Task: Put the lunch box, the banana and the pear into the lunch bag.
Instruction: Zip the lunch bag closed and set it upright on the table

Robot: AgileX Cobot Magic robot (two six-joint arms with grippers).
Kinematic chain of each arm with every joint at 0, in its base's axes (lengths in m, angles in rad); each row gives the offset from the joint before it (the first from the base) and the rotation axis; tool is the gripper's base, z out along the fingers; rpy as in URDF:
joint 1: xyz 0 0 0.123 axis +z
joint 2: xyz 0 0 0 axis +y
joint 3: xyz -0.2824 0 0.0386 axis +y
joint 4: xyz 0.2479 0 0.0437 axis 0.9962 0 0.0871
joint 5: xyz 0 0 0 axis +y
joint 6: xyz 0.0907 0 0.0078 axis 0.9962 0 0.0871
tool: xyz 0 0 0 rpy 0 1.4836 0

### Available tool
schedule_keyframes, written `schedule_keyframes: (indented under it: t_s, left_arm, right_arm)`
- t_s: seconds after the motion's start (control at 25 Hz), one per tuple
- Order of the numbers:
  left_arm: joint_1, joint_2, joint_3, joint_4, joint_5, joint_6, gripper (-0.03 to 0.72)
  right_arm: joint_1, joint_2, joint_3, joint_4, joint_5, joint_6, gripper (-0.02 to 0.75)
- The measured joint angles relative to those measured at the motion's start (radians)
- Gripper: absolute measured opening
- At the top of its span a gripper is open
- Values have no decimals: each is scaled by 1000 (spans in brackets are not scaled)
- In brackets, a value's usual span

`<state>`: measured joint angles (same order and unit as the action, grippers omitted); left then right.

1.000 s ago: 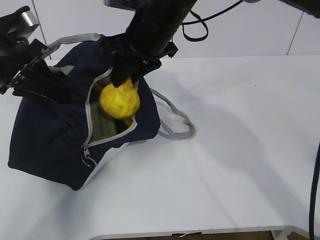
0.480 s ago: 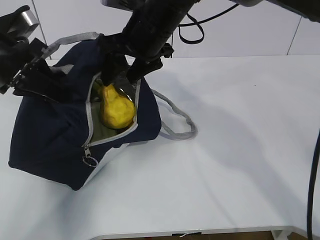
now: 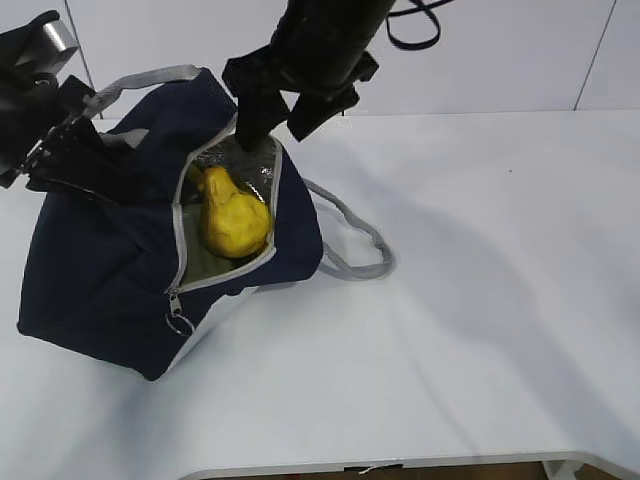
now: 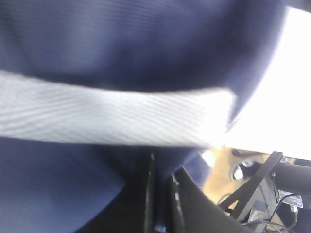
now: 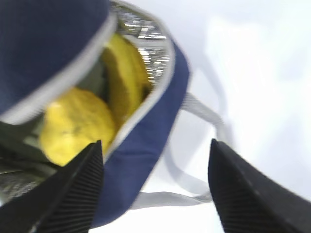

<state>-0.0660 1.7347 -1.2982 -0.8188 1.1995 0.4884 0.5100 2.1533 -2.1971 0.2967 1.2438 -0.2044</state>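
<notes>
The navy lunch bag (image 3: 100,270) lies on the left of the table with its zipper mouth open. The yellow pear (image 3: 236,220) rests inside the mouth, with the banana (image 3: 197,178) behind it. A pale green surface under the pear looks like the lunch box (image 3: 203,264). My right gripper (image 3: 276,125) hangs open just above the mouth, empty. In the right wrist view the pear (image 5: 73,124) and the banana (image 5: 124,73) lie in the foil lining, left of the open right gripper (image 5: 155,145). My left gripper (image 3: 110,175) is shut on the bag's navy fabric (image 4: 73,184), holding its top up.
One grey webbing handle (image 3: 352,245) lies looped on the white table (image 3: 480,300) right of the bag. The other handle (image 3: 150,77) stands up at the back. The zipper's ring pull (image 3: 178,322) hangs at the bag's front corner.
The right gripper let go of the pear, opened wide and lifted away. The pear dropped into the bag's mouth and lies there. The left gripper has kept its hold.
</notes>
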Motion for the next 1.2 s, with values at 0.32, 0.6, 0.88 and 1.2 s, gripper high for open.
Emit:
schedule_keyframes:
  t_s: [0.32,0.6,0.88,1.2]
  left_arm:
    - [0,-51,0,-21,0,0,-13]
    - [0,-102,0,30,6,-23,-13]
    - [0,-113,0,55,7,-37,-13]
    - [0,-113,0,57,7,-38,-13]
  right_arm:
    - [-4,-57,2,-209,2,60,546]
    - [-10,-58,106,-284,2,148,546]
    - [-16,-52,144,-236,2,178,547]
    - [-16,-25,154,-225,0,215,546]
